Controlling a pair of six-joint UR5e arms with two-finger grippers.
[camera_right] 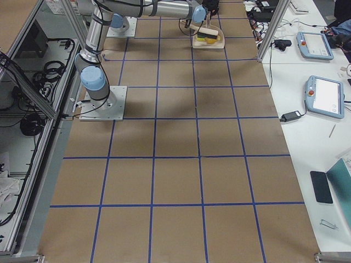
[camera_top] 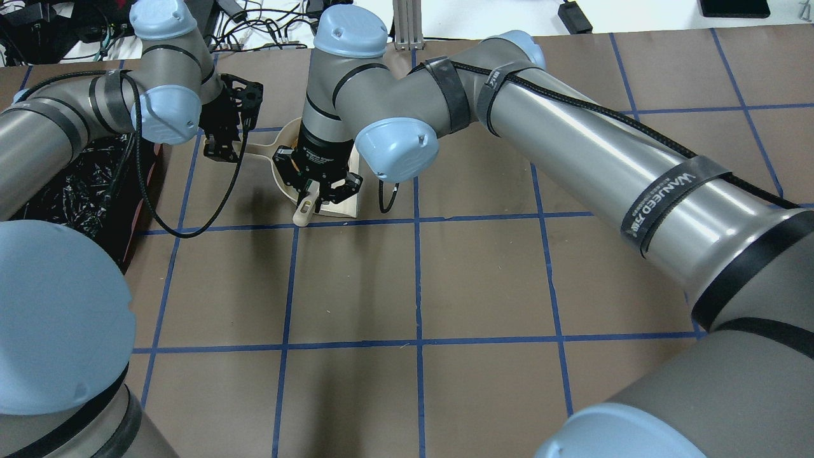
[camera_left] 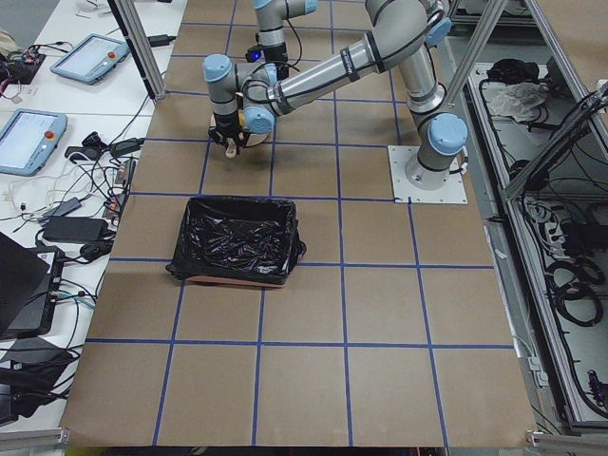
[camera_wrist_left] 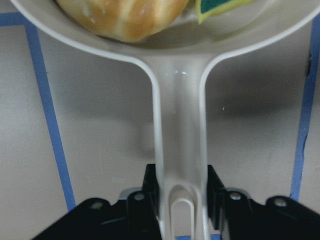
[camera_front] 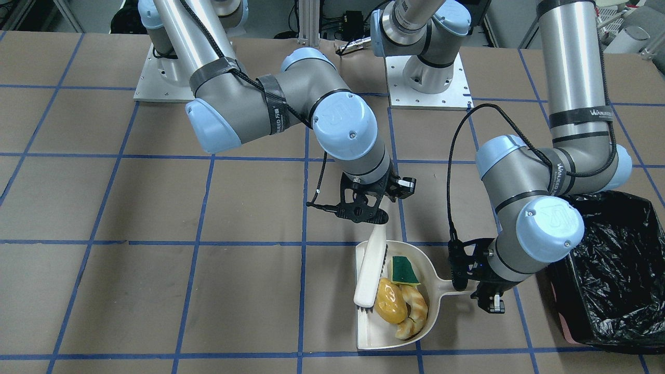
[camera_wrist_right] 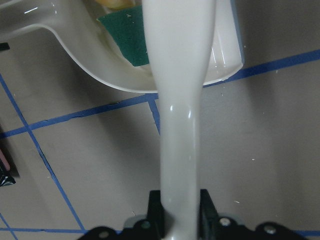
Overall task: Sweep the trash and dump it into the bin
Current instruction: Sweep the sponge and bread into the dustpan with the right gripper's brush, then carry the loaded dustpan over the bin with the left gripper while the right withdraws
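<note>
WANJEED is printed in white on the black strap around the right arm's silver tube. It also appears on the left arm's strap. The blue joint cap near the right claw bears a faint UR mark.

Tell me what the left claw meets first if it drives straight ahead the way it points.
Shut on the dustpan handle, the left claw would press it down onto the table top.

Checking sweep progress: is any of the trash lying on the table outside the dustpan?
No, the sponge, potato and bread piece all lie inside the dustpan.
</note>
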